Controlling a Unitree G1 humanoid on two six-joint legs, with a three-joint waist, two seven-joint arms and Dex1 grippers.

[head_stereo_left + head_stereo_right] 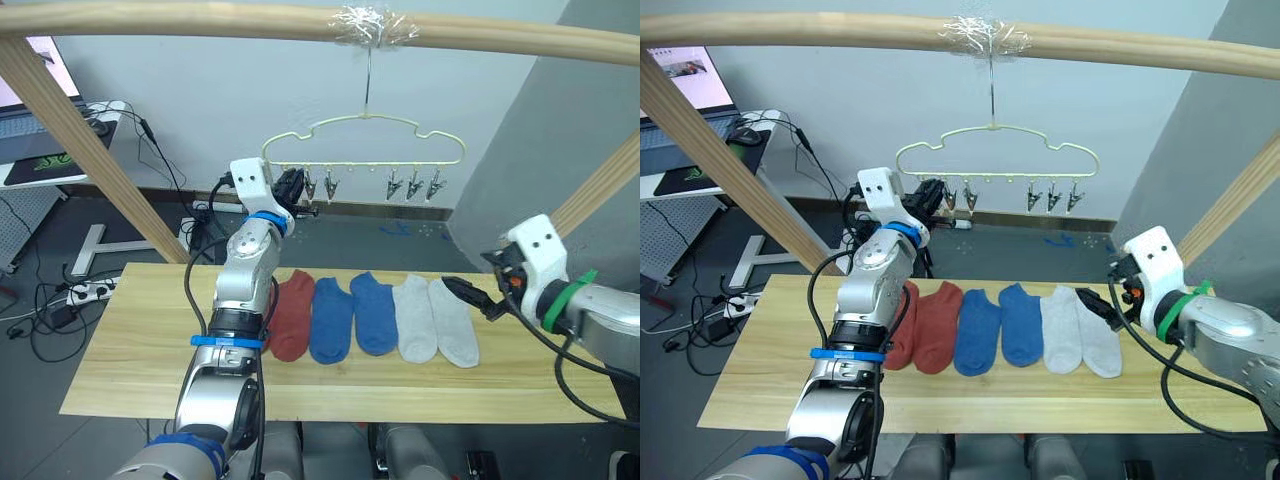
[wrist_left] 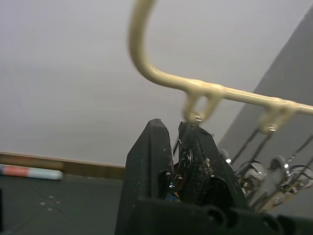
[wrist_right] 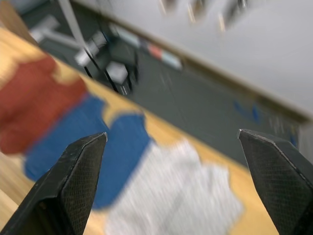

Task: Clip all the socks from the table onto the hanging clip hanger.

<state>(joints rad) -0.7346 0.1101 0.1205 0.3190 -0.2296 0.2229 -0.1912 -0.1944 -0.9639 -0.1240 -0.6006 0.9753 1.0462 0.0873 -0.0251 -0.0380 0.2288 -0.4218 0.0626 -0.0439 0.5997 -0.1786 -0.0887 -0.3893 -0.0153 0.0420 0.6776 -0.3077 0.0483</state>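
Left end effector [image 1: 300, 190] at clip hanger [image 1: 362, 140]; six socks [image 1: 1000, 325] on table [image 1: 770, 385].

The second rust-red sock [image 1: 903, 325] is largely covered by the left forearm, at 9 o'clock of the sock row. At the left gripper [image 2: 174, 161], the fingers are closed on something small and glinting that cannot be identified. The socks [image 3: 161, 196] are blurred in the right wrist view. The table [image 1: 590, 405] is cut off at 3 o'clock by the right arm.
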